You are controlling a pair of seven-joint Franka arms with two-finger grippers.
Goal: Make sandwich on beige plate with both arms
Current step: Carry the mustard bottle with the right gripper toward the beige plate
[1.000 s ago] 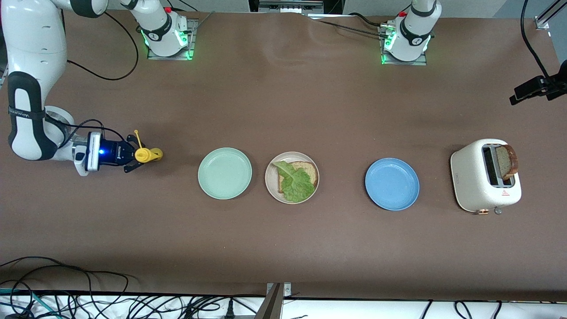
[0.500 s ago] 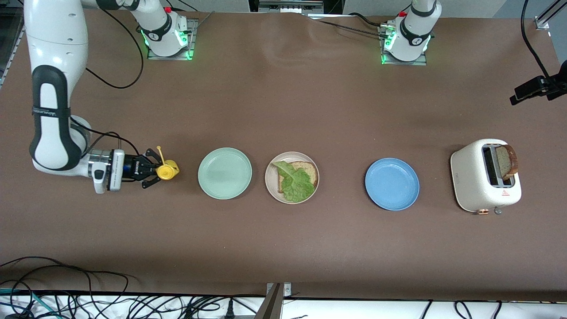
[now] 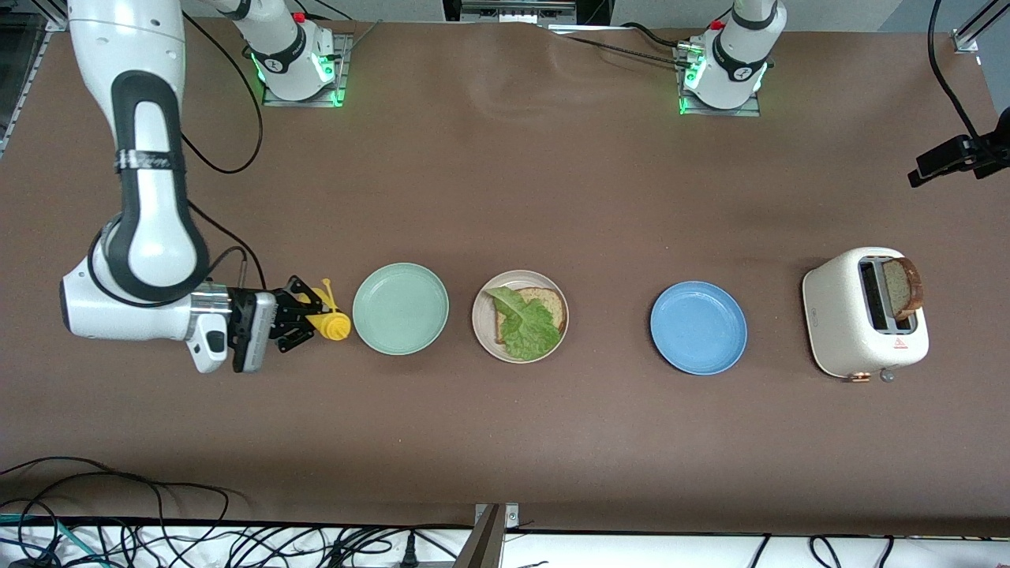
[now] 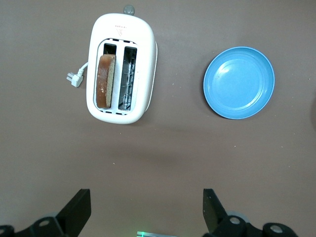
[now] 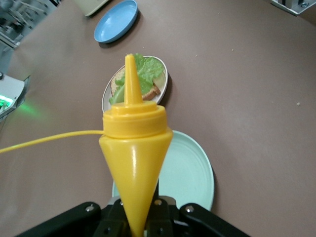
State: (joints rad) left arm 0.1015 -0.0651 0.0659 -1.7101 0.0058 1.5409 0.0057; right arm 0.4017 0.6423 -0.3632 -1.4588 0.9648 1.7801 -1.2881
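A brown desk is seen, with three plates and a toaster set in a row along its middle. The mint green plate lies toward the right arm's end, the beige plate just beside it, and the blue plate well apart, toward the left arm's end. A white toaster is stood nearest that end, with its plug laid on the desk.

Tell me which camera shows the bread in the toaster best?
The left wrist view: it looks straight down on the bread slice standing in one toaster slot. The front view shows it small and sideways; the right wrist view misses it.
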